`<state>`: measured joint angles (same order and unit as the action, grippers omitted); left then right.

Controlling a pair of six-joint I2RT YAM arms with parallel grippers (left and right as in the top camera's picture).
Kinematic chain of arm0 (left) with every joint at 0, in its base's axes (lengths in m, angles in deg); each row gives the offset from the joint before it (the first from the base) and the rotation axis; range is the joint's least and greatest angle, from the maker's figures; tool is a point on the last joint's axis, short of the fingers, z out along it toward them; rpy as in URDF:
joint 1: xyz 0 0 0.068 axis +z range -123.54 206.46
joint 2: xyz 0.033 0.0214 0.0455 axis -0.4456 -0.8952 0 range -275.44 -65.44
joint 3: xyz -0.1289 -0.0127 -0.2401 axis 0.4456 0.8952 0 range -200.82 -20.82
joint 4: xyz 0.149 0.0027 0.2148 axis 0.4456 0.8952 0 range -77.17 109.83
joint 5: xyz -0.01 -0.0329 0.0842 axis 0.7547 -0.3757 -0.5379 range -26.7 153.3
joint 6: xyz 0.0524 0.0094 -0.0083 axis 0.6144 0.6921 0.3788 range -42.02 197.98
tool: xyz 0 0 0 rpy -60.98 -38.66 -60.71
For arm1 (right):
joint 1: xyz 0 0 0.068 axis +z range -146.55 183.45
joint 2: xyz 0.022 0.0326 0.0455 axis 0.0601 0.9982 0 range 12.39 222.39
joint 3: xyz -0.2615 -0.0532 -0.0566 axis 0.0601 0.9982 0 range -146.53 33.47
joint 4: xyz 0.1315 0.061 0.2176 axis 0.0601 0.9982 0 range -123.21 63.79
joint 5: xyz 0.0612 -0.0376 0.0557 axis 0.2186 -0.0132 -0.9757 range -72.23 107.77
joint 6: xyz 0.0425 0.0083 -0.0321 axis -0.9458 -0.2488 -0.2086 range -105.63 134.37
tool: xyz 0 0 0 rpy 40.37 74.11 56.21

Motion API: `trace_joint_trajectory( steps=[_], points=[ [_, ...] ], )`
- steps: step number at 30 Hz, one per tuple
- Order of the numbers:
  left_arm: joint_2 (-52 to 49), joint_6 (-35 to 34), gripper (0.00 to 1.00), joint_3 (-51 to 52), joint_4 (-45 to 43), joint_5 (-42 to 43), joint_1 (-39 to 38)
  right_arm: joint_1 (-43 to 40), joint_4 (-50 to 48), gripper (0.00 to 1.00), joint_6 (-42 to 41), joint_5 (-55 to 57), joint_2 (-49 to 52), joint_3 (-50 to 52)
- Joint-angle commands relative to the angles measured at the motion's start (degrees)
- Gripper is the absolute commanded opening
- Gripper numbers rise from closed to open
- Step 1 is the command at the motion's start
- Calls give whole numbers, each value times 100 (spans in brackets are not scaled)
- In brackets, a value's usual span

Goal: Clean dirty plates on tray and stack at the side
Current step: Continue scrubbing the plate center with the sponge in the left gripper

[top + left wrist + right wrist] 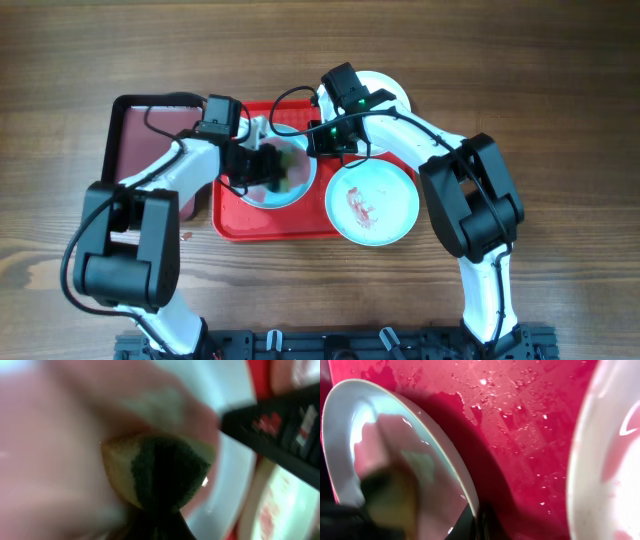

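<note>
Overhead, a brown wooden table [560, 100] carries the red tray [275, 225], its floor wet and beaded. The left gripper [268, 165] is clamped on a sponge [290, 160] pressed into a pale blue plate [290, 195]. The right gripper [325, 140] pinches that plate's rim. Beyond the right jaws sits a white plate [390, 88]; beside them lies a smeared second blue plate [372, 200]. A maroon tray [140, 140] lies outside the left jaws.

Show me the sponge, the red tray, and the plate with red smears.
sponge [165, 467]: left wrist view, on its dark green face.
red tray [272, 226]: overhead view, on bare floor near its front rim.
smeared plate [372, 203]: overhead view, on its middle, at the smears.
</note>
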<state>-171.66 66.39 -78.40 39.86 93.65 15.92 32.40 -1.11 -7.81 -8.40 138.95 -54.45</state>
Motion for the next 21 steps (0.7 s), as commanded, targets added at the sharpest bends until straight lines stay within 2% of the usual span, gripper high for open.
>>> trace_joint_trajectory(
  steps=[1,3,7,11,17,21],
  points=[
    [-234,188,4,203,-76,920,-490,136,-105,4,-48,-525,160,31],
    [-234,-422,4,203,-435,448,-612,136,-94,4,-46,-525,160,31],
    [-234,-1093,4,203,-1047,-267,-470,136,-96,4,-44,-522,160,31],
    [-234,-1657,4,203,-1495,-1749,-205,136,-94,4,-46,-520,160,31],
    [-234,-1652,4,203,-1788,-3884,-116,136,-90,4,-42,-516,160,31],
    [-234,-1770,4,203,-1185,-4046,-116,136,-52,4,-52,-431,160,31]
  ],
)
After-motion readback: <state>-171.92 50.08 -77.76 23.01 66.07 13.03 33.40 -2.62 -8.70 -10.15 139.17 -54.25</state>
